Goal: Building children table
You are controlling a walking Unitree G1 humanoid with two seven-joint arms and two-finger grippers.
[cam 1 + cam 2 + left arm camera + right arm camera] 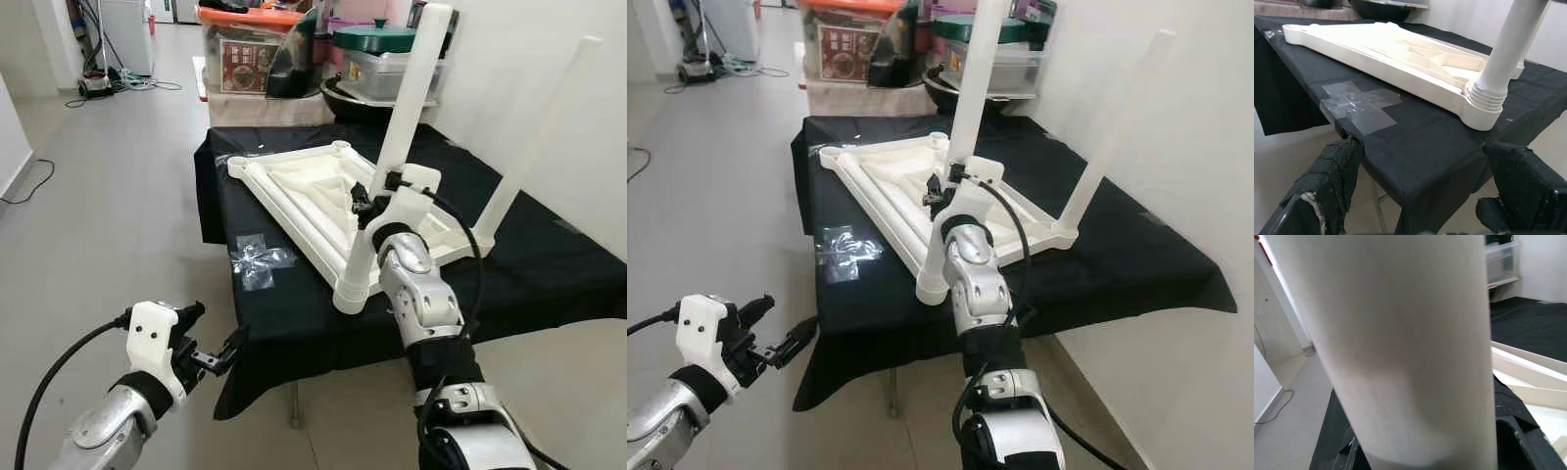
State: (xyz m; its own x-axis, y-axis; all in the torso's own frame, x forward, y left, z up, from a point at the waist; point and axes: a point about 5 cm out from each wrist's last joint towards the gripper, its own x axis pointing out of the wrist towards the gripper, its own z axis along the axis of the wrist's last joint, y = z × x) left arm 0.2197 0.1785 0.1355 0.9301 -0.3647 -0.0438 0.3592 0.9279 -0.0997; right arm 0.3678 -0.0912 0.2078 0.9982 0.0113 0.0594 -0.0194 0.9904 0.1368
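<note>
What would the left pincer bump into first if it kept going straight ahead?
Probably the hanging edge of the black tablecloth, judging by the left pincer's wrist view; beyond stands the white plastic leg. Depth is unclear.

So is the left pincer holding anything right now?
No, the left pincer hangs open and empty below the black-clothed table's near edge.

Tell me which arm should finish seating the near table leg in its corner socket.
Right. Its pincer already grips the near leg above the socket; the left pincer hangs open off the table edge.
</note>
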